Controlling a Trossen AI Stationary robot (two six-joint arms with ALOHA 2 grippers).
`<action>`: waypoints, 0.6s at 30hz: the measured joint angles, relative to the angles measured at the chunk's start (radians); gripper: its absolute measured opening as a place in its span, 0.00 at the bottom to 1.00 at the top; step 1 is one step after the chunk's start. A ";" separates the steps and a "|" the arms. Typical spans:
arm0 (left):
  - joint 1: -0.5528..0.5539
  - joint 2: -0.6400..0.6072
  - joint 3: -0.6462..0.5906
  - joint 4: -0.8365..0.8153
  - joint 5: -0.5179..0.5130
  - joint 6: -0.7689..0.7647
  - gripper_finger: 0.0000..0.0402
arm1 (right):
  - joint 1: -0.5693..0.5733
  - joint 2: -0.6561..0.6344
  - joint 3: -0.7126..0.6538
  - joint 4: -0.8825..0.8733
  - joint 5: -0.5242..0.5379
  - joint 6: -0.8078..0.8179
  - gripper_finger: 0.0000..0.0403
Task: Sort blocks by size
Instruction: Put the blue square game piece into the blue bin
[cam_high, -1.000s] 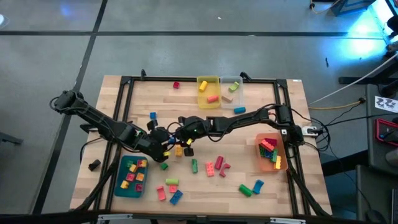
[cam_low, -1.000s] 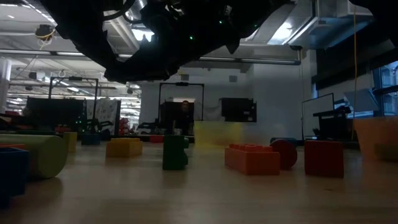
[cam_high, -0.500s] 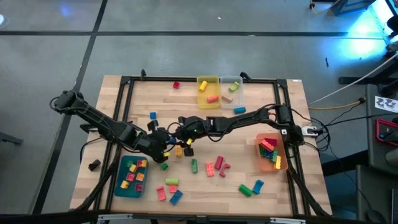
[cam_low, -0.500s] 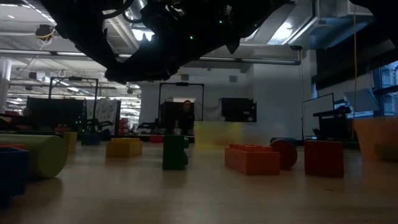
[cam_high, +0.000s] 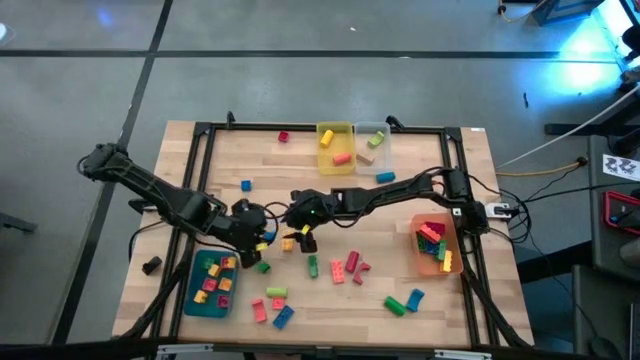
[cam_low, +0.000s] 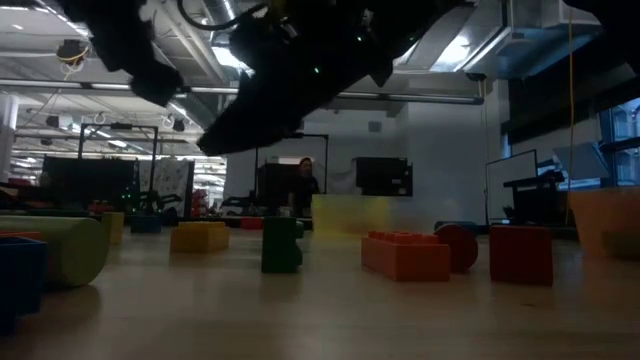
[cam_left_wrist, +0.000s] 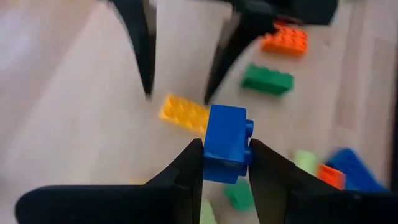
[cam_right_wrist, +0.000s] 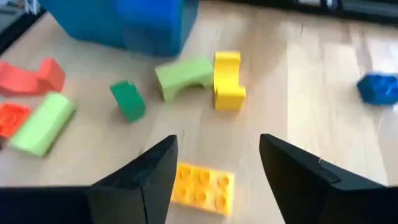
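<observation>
Your left gripper (cam_left_wrist: 225, 163) has its jaws closed on a small blue block (cam_left_wrist: 226, 143), held clear of the table. Just beyond it lies a flat yellow brick (cam_left_wrist: 183, 112), with a green brick (cam_left_wrist: 267, 80) and an orange brick (cam_left_wrist: 284, 40) farther off. Your right gripper (cam_right_wrist: 214, 171) hovers with jaws spread wide above that same yellow brick (cam_right_wrist: 203, 187). The arms sit very near each other; you risk a collision, or knocking the blue block loose, if either swings across.
</observation>
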 joint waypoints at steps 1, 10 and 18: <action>0.000 -0.014 0.002 -0.019 0.031 -0.037 0.21 | 0.000 0.000 0.000 -0.018 0.000 -0.001 0.57; -0.034 -0.147 0.005 -0.209 0.464 -0.506 0.21 | 0.000 0.000 0.000 -0.128 -0.071 -0.297 0.53; -0.157 -0.180 0.005 -0.224 0.648 -0.867 0.26 | 0.000 0.000 0.000 -0.145 -0.098 -0.669 0.50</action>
